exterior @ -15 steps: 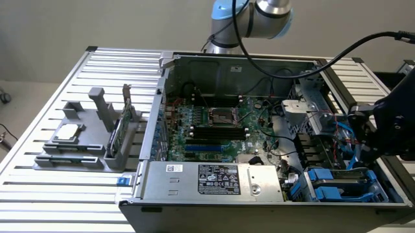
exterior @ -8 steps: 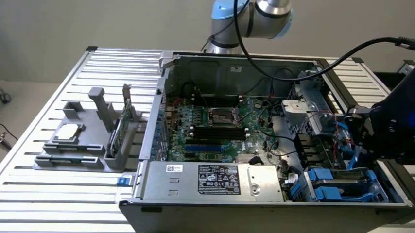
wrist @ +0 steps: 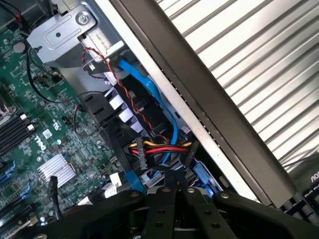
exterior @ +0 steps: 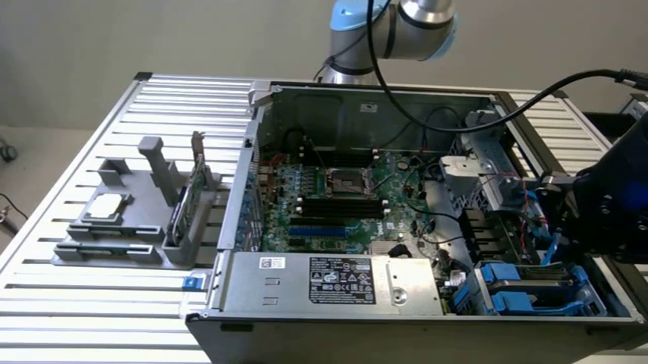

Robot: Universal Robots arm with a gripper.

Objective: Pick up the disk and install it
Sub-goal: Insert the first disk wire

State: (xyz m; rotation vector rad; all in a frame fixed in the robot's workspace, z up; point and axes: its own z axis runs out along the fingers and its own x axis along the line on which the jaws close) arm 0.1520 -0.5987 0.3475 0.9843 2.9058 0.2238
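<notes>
Starting closest, we see the gripper (wrist: 177,188) over the computer case's right-hand rim, near the drive bay. Its black jaws are clenched together with the tips meeting, and we cannot tell whether they pinch anything. Just beyond the tips lies a blue plastic piece (wrist: 204,177), then a bundle of red, yellow and black power wires (wrist: 159,147) ending in black connectors. A blue data cable (wrist: 149,84) runs past them along the case's side wall.

In the exterior view the disk (exterior: 511,279) sits in its blue frame in the drive bay at the case's near corner, just beside the grey power supply (exterior: 335,280). Farther in, the green motherboard (exterior: 335,197) covers the case floor, and its finned heatsink (wrist: 57,167) shows.

Outside the case, across from the drive-bay side, a grey fixture (exterior: 111,246) rests on the slatted counter (exterior: 91,318). It holds a small square chip (exterior: 106,206) and an upright green card (exterior: 187,201). Behind the case's far wall rises the arm (exterior: 426,23).
</notes>
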